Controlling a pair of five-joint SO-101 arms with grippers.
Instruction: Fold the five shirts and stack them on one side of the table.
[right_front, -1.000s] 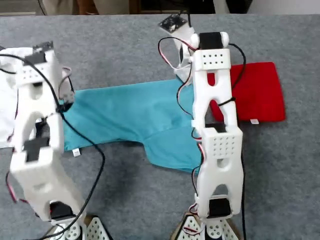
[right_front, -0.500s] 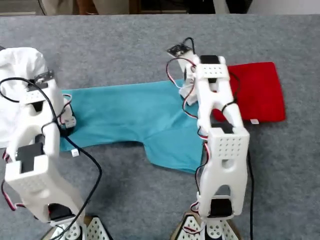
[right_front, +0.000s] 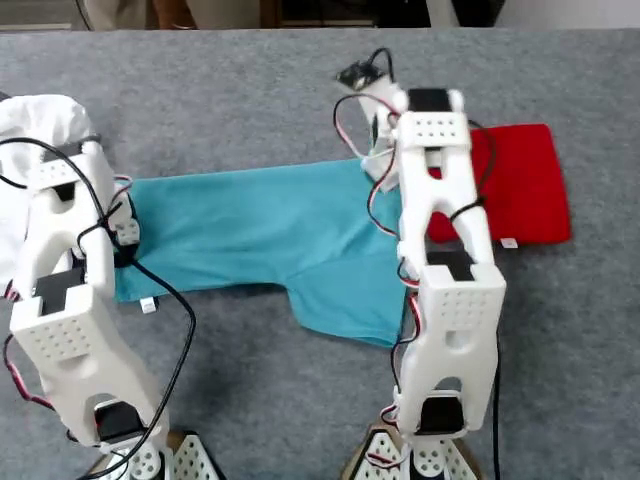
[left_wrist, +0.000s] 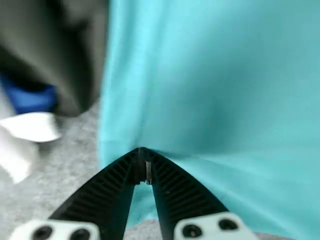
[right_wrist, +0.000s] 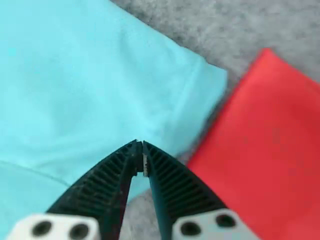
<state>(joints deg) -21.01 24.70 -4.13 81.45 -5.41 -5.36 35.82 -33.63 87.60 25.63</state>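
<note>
Two tools on the grey counter, and let's count the cloth: one teal shirt spread flat, one red shirt folded into a neat rectangle, and one white shirt in a heap.

The left tool is clenched, fingers tip to tip right at the teal shirt's edge. The fabric puckers into creases at the tips, but it's only pressing on that shirt. Just off to one side of it, past the teal edge, lie one dark garment, one blue piece tucked under it, and the white cloth nearer the tool.

Over to the right tool: also clenched, with no gap between the fingers and the tips down on the teal shirt's sleeve near its corner. Whether any cloth is caught between them, I can't tell. The red shirt lies just beside this tool, close to the teal sleeve's edge.

The teal shirt stretches between the two tools, each near an opposite end.
</note>
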